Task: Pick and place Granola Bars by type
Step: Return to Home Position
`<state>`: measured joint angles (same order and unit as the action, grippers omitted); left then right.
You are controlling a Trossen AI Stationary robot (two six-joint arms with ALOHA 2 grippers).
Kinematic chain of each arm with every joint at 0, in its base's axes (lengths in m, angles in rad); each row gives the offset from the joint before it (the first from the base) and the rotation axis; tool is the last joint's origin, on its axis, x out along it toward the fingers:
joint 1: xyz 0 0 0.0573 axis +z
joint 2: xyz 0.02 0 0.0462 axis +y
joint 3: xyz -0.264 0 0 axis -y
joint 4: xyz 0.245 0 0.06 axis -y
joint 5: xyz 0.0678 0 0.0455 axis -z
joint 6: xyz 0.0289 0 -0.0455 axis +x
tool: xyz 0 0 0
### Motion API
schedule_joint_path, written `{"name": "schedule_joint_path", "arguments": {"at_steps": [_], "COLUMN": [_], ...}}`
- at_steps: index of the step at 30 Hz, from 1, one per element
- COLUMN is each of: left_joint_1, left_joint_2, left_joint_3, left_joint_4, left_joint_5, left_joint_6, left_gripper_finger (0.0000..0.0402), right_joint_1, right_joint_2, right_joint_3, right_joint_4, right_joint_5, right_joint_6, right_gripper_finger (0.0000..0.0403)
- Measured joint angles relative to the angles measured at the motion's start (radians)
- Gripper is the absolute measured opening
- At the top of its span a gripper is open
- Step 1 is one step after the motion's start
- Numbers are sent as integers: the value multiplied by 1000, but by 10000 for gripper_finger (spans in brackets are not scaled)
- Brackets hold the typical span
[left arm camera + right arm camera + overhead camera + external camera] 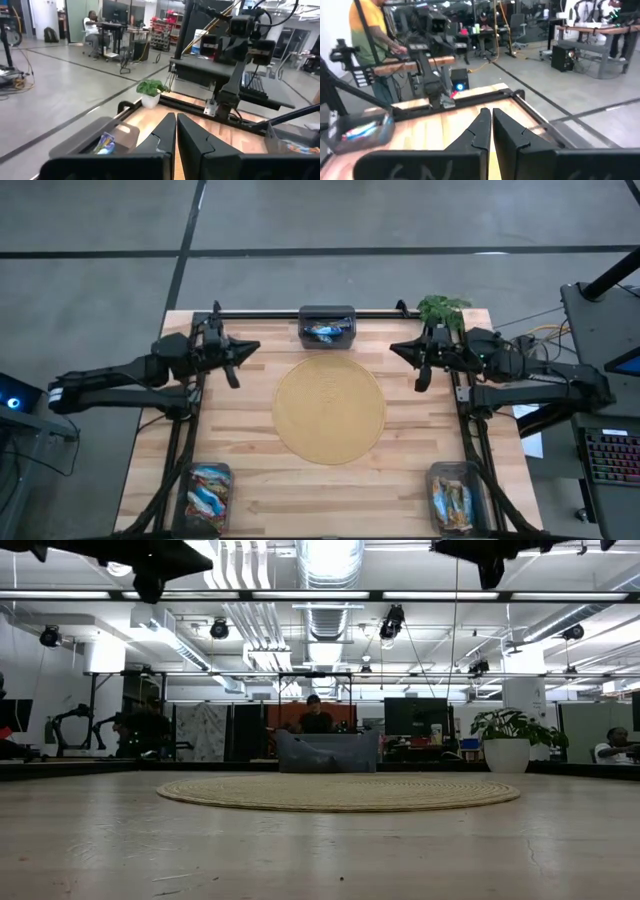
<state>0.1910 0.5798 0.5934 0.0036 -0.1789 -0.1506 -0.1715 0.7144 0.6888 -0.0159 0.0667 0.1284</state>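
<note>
At the table's front edge stand the left bin and the right bin. Each holds a heap of bars lying mostly lengthwise, front to back. Which kind sits in which bin is hard to tell from above, though the left heap looks redder to me.

Beyond them the round mat lies bare, so no loose bar waits to be picked.

Level with the mat's far half, the left claw and the right claw hang raised, each at its own side of the table. Their tips face each other and their fingers are pressed together on nothing.

Farthest off, the far bin sits at the back edge, midway between the claws and about as close to either arm. Its blue bars lie crosswise. The sorting looks finished.
</note>
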Motion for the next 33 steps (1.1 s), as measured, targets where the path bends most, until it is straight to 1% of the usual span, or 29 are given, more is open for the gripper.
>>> {"name": "schedule_joint_path", "arguments": {"at_steps": [2, 5, 7, 9, 14, 17, 20, 23, 25, 27, 33], "left_joint_1": [1, -2, -6, -12, -43, -79, -112, -126, -127, -127, -127], "left_joint_2": [-30, -72, -91, -96, -92, -87, -89, -105, -119, -135, -228], "left_joint_3": [-14, -52, -82, -111, -172, -204, -236, -262, -273, -275, -275], "left_joint_4": [-19, -7, 13, 56, 118, 130, 161, 156, 152, 108, -13], "left_joint_5": [-4, -5, -5, -5, -21, -73, -117, -128, -125, -113, -97], "left_joint_6": [-6, -40, -58, -65, -90, -90, -72, -63, -45, -27, -50], "left_gripper_finger": [0, 0, 0, 0, 0, 0, 0, 0, 0, 0, 0], "right_joint_1": [-10, -26, -41, -59, -77, -79, -79, -91, -103, -115, -149], "right_joint_2": [-7, -13, -9, -3, 29, 50, 71, 77, 77, 67, -57], "right_joint_3": [-40, -124, -174, -211, -251, -255, -263, -292, -327, -367, -458], "right_joint_4": [28, 160, 248, 296, 309, 321, 351, 396, 427, 460, 473], "right_joint_5": [1, 5, 1, -10, -20, -23, -41, -49, -78, -102, -91], "right_joint_6": [1, 2, -9, -22, -35, -82, -89, -70, -65, -55, -37], "right_gripper_finger": [8, 8, 8, 8, 8, 8, 8, 8, 8, 8, 8]}}
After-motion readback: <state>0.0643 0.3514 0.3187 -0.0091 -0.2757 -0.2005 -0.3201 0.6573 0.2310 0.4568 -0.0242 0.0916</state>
